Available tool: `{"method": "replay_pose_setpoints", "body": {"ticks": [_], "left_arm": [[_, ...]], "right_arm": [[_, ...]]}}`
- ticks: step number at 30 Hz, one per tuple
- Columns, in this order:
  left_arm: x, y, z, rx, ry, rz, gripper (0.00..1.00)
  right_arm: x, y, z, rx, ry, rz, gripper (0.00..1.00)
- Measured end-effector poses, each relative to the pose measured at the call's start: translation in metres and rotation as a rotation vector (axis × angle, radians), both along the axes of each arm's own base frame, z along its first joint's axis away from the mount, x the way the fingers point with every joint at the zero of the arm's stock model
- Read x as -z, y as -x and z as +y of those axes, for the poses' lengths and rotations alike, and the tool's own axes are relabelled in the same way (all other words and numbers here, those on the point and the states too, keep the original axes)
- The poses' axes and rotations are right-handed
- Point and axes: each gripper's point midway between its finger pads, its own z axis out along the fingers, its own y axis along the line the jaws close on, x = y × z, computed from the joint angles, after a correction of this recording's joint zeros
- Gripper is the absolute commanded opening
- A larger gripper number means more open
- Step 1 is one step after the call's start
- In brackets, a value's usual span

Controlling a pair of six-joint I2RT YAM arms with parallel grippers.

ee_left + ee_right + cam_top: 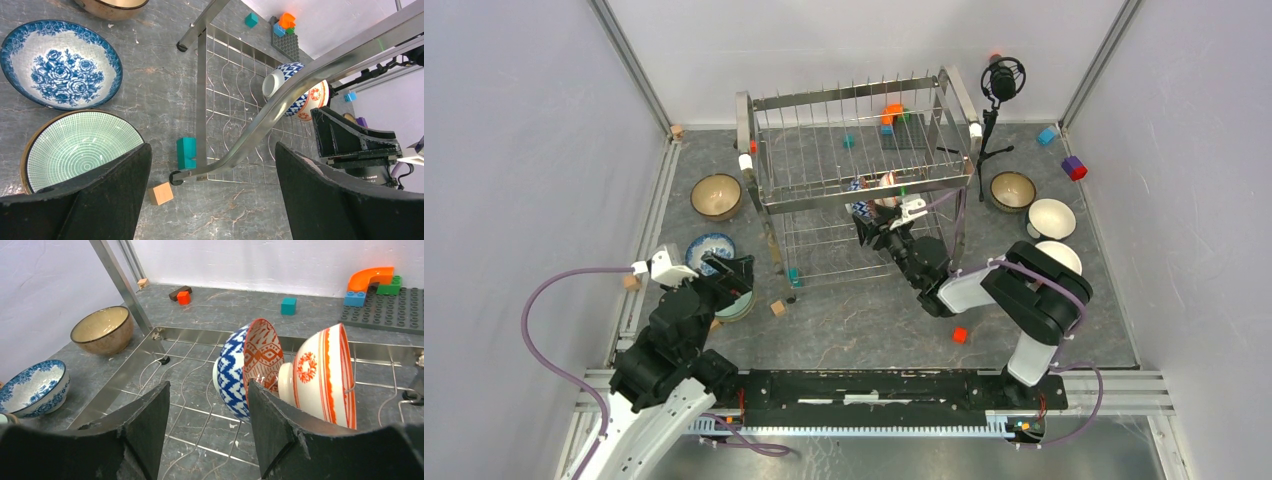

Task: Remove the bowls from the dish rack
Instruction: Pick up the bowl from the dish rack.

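Bowls in rack: blue zigzag bowl [230,372] and red-and-white bowl [320,375] stand on edge, close together, on the lower tier of the dish rack [252,134].
Step in hand: probably taking hold of the zigzag bowl.
Doing it well: set one finger on each side of the rim, pinch firmly, then lift clear of the prongs without knocking its neighbour.
Right gripper [207,390]: jaws apart, just short of the zigzag bowl, holding nothing.
Left gripper [212,155]: spread wide and empty, over the pale green bowl [82,150] on the table.
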Motion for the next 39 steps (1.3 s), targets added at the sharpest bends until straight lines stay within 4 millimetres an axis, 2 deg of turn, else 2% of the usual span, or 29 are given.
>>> {"method": "replay_pose_setpoints", "body": {"ticks": [6,15,21,27,39], "left_arm": [[0.001,0.000,0.000,0.000,-0.001,0.002,0.97],[0.001,0.000,-0.001,0.006,0.000,0.002,0.96],[0.000,0.000,-0.003,0.016,0.003,0.000,0.96],[0.000,0.000,-0.004,0.020,0.004,-0.001,0.96],[0.001,0.001,-0.007,0.035,0.005,0.002,0.96]], "right_arm": [[0.000,-0.011,0.007,-0.018,0.012,0.000,0.60],[0.021,-0.015,0.014,-0.056,0.061,0.042,0.54],[0.024,-0.021,0.019,-0.064,0.071,0.056,0.51],[0.029,-0.027,0.026,-0.085,0.059,0.079,0.37],[0.041,-0.032,0.025,-0.102,0.028,0.136,0.15]]}}
